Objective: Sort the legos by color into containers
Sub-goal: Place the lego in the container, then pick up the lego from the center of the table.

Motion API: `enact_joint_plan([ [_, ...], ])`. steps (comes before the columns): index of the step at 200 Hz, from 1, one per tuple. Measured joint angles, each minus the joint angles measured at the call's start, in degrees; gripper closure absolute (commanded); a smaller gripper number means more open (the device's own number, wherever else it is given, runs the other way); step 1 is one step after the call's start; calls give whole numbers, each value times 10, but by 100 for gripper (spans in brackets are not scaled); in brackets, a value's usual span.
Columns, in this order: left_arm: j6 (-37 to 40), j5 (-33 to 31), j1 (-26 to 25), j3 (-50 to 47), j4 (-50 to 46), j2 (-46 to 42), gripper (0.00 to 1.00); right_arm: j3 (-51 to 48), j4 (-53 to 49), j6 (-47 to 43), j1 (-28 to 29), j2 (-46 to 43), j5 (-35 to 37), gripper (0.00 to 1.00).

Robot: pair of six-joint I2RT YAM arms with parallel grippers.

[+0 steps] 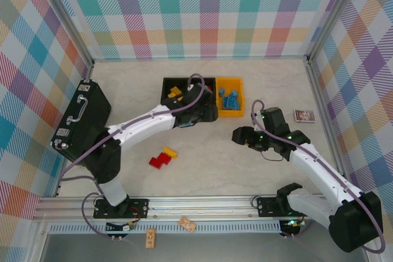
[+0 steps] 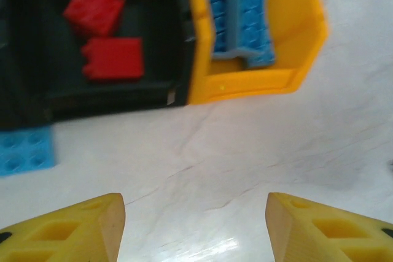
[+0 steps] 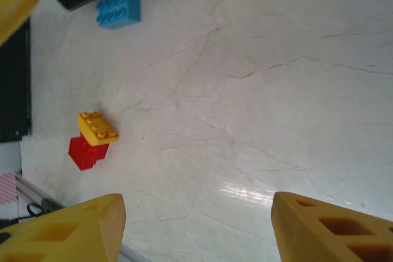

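The left gripper (image 2: 195,213) hangs open, its yellow fingers spread wide over bare table (image 2: 245,151) just short of the bins. The glossy yellow bin (image 2: 245,87) holds studded blue bricks (image 2: 245,23). The black bin (image 2: 123,97) touching it holds red bricks (image 2: 113,58). A loose blue brick (image 2: 24,148) lies by the black bin's near wall. The right gripper (image 3: 196,213) is open too, above a veined, marble-like surface with wide free room. Toward the near edge a yellow brick (image 3: 97,127) overlaps a red brick (image 3: 83,151). A briefcase (image 1: 80,118) lines the left edge.
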Motion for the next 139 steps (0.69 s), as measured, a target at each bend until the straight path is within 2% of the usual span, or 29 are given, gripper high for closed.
enact_joint_plan([
  [22,-2,-38,0,-90,30,-53,33,11,27,-10,31,19,0,33],
  [41,-1,-71,0,-153,55,-92,28,15,62,-17,49,34,-1,28],
  [72,3,-121,0,-221,116,-116,9,17,113,-24,56,54,-5,27],
  [80,9,-130,0,-233,132,-115,2,18,122,-24,56,59,-5,27],
  [139,30,-170,11,-252,231,-40,0,22,147,-31,56,73,-4,27],
])
